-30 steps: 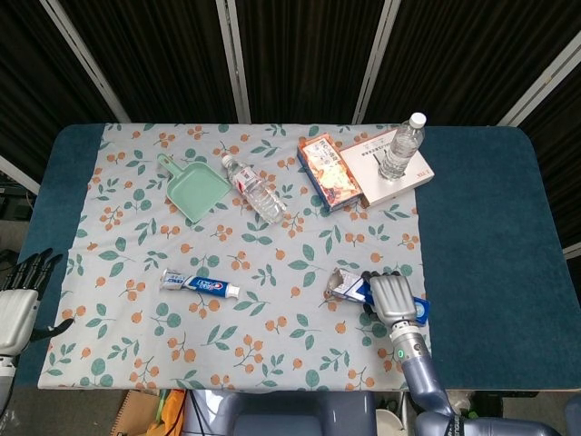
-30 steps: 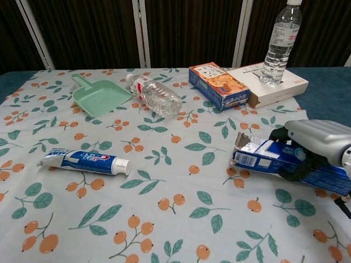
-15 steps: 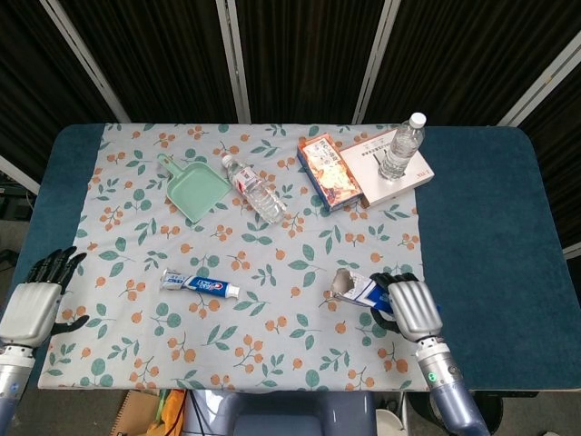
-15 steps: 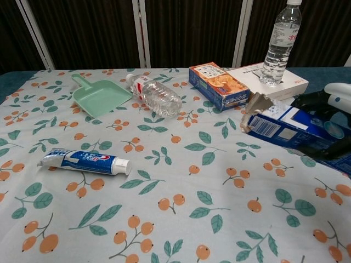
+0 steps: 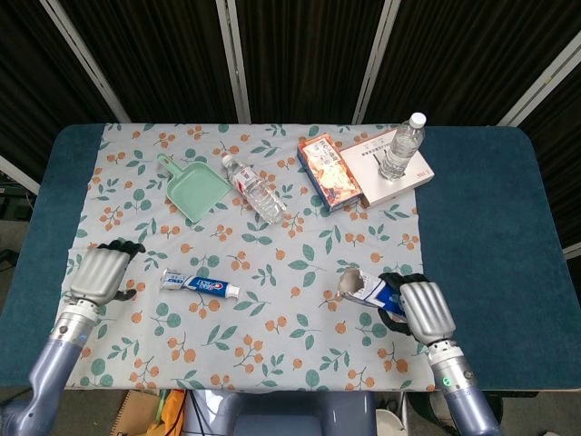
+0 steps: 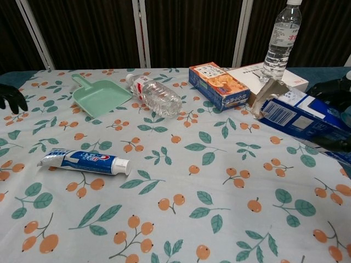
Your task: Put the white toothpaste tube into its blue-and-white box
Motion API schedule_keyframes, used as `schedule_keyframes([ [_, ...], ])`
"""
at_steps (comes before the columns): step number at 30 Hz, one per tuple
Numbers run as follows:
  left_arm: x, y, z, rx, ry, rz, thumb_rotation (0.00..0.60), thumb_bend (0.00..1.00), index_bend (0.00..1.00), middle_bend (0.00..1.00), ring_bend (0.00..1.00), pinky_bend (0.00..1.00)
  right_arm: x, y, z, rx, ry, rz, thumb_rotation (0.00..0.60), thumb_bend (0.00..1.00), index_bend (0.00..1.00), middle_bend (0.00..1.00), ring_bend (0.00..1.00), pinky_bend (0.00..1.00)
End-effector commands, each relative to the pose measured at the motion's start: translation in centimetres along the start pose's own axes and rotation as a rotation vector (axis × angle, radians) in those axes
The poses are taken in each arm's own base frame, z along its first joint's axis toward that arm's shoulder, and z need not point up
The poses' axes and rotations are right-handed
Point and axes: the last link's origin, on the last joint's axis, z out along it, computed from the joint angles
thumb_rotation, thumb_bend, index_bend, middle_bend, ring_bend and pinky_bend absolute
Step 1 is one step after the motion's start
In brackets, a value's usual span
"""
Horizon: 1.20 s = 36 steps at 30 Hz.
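Observation:
The white and blue toothpaste tube [image 5: 201, 284] [image 6: 85, 162] lies flat on the floral cloth, cap toward the right. My right hand [image 5: 423, 310] [image 6: 335, 98] grips the blue-and-white box [image 5: 374, 292] [image 6: 299, 119] and holds it lifted off the cloth, its torn open end pointing left. My left hand [image 5: 100, 272] [image 6: 10, 96] hovers over the cloth's left edge, a short way left of the tube, fingers curled and holding nothing.
At the back lie a green dustpan [image 5: 194, 189], a water bottle on its side [image 5: 256, 189], an orange snack box [image 5: 329, 172], and a white book [image 5: 390, 168] with an upright bottle [image 5: 401, 145] on it. Blue table [image 5: 490, 227] borders the cloth.
My right hand has raised the box further off the cloth. My left hand has come in and down from the table's left edge toward the tube, fingers curling.

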Motion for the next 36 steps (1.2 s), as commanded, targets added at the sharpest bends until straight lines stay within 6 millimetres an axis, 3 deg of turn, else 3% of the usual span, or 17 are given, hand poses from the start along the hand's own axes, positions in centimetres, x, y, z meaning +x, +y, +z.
schedule_keyframes([
  [1,-0.8,2.3,1.7,-0.034,-0.027,0.018,0.6,0.08,0.29,0.32,0.29,0.41,-0.1,0.0,-0.1,-0.001,-0.003,-0.001,0.6,0.36,0.41,0.5,0.46,0.34],
  [13,-2.6,5.5,4.7,-0.08,-0.073,0.084,0.6,0.15,0.34,0.37,0.33,0.43,0.0,0.3,0.0,-0.011,0.003,0.008,0.6,0.35,0.41,0.5,0.46,0.34],
  [20,-3.7,7.2,5.1,-0.099,-0.093,0.064,0.6,0.18,0.39,0.42,0.38,0.45,0.2,0.3,0.1,-0.013,0.007,0.02,0.6,0.35,0.41,0.5,0.46,0.34],
  [24,-4.2,7.5,4.9,-0.102,-0.101,0.067,0.6,0.27,0.5,0.53,0.47,0.53,0.5,0.3,0.2,-0.013,0.013,0.028,0.6,0.35,0.41,0.5,0.46,0.34],
  [29,-4.5,7.5,4.8,-0.097,-0.092,0.083,0.6,0.45,0.69,0.73,0.66,0.69,0.7,0.1,0.1,-0.01,0.018,0.042,0.6,0.35,0.41,0.5,0.46,0.34],
  [36,-3.8,7.0,4.6,-0.103,-0.031,0.1,0.6,0.49,0.74,0.78,0.7,0.74,1.0,0.0,0.1,-0.007,0.022,0.054,0.6,0.35,0.4,0.5,0.46,0.34],
])
